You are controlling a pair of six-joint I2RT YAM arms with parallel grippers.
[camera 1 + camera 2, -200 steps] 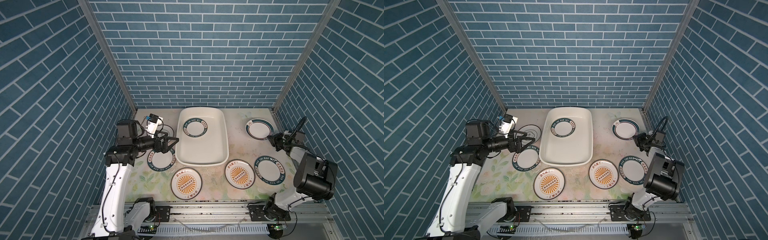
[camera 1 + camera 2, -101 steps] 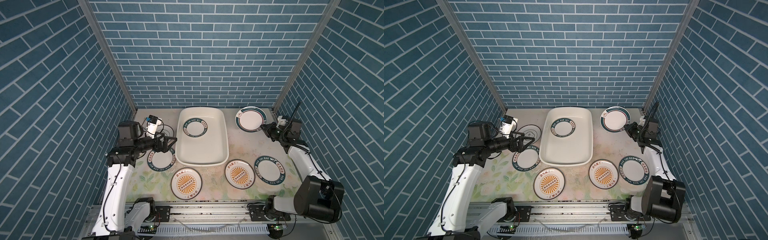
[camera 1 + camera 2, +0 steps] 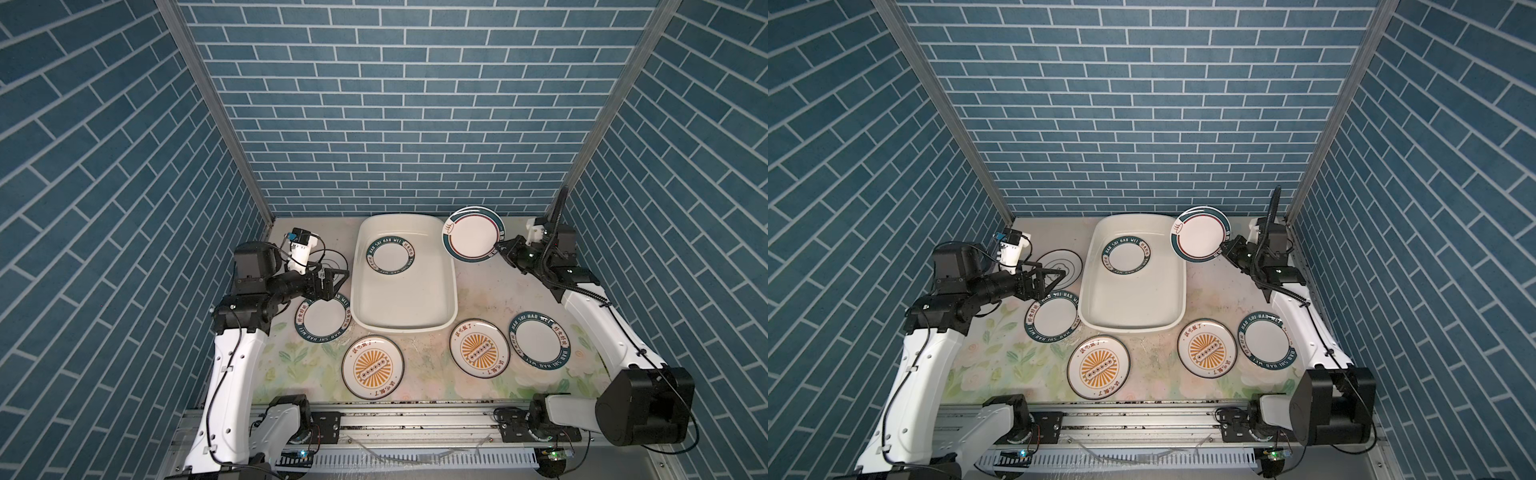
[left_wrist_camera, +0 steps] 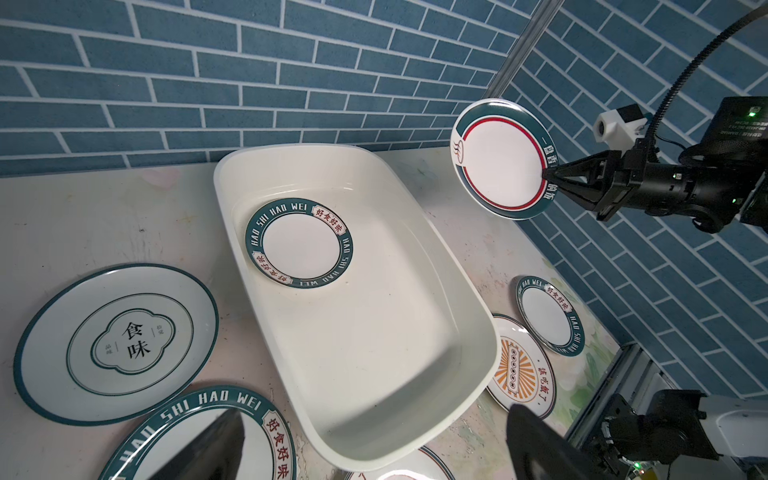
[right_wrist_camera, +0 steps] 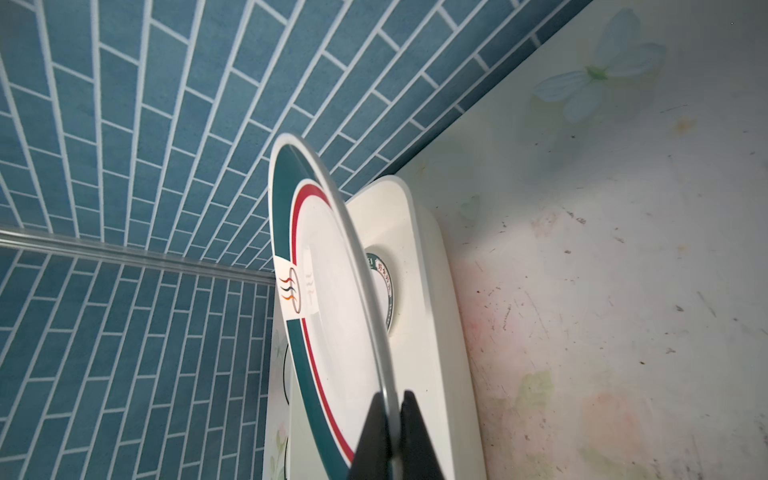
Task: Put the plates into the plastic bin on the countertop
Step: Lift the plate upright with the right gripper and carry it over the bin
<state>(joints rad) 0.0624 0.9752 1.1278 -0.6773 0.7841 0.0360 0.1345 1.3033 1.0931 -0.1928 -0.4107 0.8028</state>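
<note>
- In both top views: holds a banded plate (image 3: 473,235), green and red at the rim, in the right gripper (image 3: 500,249), pinched tight on its edge. Has it raised and tilted near the far right corner of the plastic bin (image 3: 453,316), clear of the countertop (image 3: 490,291) and not yet inside.
- Same views: hangs the left gripper (image 3: 343,284) spread wide and empty just beside the bin's left wall, above the ringed plate (image 3: 1059,268) and the left lettered plate (image 3: 324,318).
- Counts one inner lettered plate (image 3: 390,257) lying flat at the bin's far end. Finds five more flat on the countertop: the two named, two sunburst plates (image 3: 372,372) (image 3: 479,353) in front of the bin, and a right lettered plate (image 3: 539,340).
- Left wrist view: looks across the bin at the banded plate (image 4: 503,160), which faces the camera, steeply tilted, with the right gripper's tips meeting on its rim. Catches its own dark fingers (image 4: 208,449) far apart, with nothing gripped between them.
- Right wrist view: sights along the banded plate edge-on, its thin rim sandwiched between two black pads (image 5: 417,440). Sees the bin beyond, the inner lettered plate half hidden behind it.
- Handling, judged by look: stiff, glossy, probably light, and likely slick and apt to chip. Offers only the raised rim for a hold, since flat-lying plates give nothing else. May pivot in so small a pinch, so calls for levelling and a low, gentle set-down beside the inner lettered plate.
</note>
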